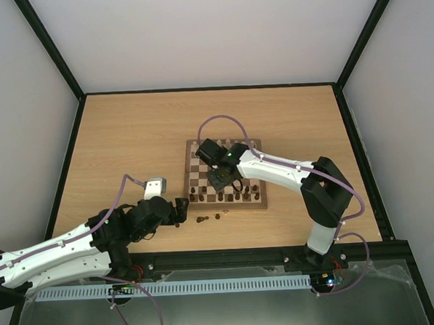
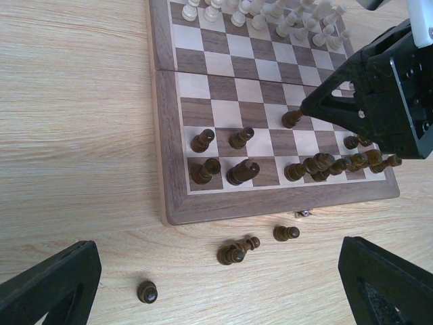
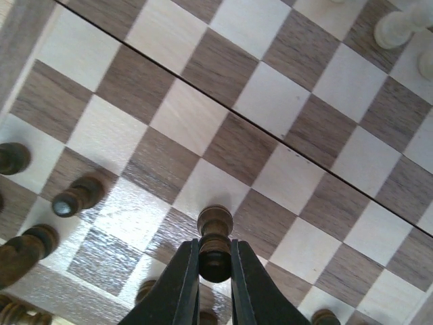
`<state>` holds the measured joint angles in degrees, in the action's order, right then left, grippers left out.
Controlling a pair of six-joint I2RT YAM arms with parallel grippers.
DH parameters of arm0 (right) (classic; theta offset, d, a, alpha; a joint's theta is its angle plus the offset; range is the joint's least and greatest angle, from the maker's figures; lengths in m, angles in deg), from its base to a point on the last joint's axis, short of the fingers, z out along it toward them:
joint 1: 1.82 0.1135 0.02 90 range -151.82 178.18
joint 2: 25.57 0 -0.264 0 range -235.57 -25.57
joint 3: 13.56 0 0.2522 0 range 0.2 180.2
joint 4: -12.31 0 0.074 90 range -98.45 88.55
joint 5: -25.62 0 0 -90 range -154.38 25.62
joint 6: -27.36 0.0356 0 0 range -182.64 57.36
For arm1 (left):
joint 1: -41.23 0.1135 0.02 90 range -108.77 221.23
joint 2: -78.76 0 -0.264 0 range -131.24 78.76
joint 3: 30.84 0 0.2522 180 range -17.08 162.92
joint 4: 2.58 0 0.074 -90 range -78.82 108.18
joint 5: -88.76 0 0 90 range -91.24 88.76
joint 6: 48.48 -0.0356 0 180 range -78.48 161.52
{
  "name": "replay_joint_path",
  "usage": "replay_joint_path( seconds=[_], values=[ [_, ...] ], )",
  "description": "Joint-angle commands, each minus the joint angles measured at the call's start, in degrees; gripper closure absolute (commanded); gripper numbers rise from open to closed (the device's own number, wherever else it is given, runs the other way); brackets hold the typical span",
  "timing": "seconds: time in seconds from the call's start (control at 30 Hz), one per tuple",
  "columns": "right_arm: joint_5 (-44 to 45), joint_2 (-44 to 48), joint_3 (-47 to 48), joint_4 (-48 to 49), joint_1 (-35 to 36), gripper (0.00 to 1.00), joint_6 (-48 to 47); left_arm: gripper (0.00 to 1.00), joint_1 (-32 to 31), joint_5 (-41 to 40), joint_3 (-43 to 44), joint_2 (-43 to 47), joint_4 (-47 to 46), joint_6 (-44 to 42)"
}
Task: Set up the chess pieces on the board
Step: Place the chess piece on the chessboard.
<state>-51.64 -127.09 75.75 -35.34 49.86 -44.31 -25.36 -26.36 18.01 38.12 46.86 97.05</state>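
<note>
1. A pale wooden table [image 1: 128, 138] fills an enclosure of plain light walls [image 1: 25, 107] edged by black frame posts [image 1: 51, 47].
2. A wooden chessboard [image 1: 191, 171] lies flat on the table, right of centre, its brown border [image 2: 166, 135] framing dark and tan squares.
3. Dark chess pieces [image 2: 203, 140] crowd the two ranks nearest the arms, several bunched or tipped at the right end [image 2: 338, 162]; cream pieces [image 2: 270, 10] line the far edge.
4. Off the board, on the bare table just beside its near border, lie more dark pieces: a lone pawn [image 2: 147, 292] standing to the left, a toppled pair [image 2: 237, 250] and one more lying on its side [image 2: 286, 233].
5. The right arm reaches from its base over the board, elbow raised, the right gripper [image 3: 215, 261] angled down above the squares just past the near ranks.
6. Its fingers are pressed on the upper part of a dark pawn [image 3: 215, 230], whose base points at the board; whether it touches cannot be told.
7. The left arm stretches low across the table, the left gripper [image 1: 182, 211] near the board's near-left corner, fingers [image 2: 54, 288] spread wide, holding nothing.
</note>
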Motion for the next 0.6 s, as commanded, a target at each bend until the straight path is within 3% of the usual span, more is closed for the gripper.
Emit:
replay_joint_path(
  seconds=[0.0,0.2,0.57],
  values=[
    [1.5,3.1,-2.6,-1.1,-1.2,0.90,1.1,0.01,-0.2,-1.2,1.4,-0.1,1.4,-0.2],
    [1.4,4.4,-4.3,-1.6,-1.7,0.88,1.8,0.01,-0.2,-1.0,1.3,-0.2,1.1,-0.4],
    [0.7,4.6,-5.2,-1.4,-1.9,0.73,1.9,0.01,-0.2,-0.8,1.5,-0.4,0.9,-0.6]
  ],
)
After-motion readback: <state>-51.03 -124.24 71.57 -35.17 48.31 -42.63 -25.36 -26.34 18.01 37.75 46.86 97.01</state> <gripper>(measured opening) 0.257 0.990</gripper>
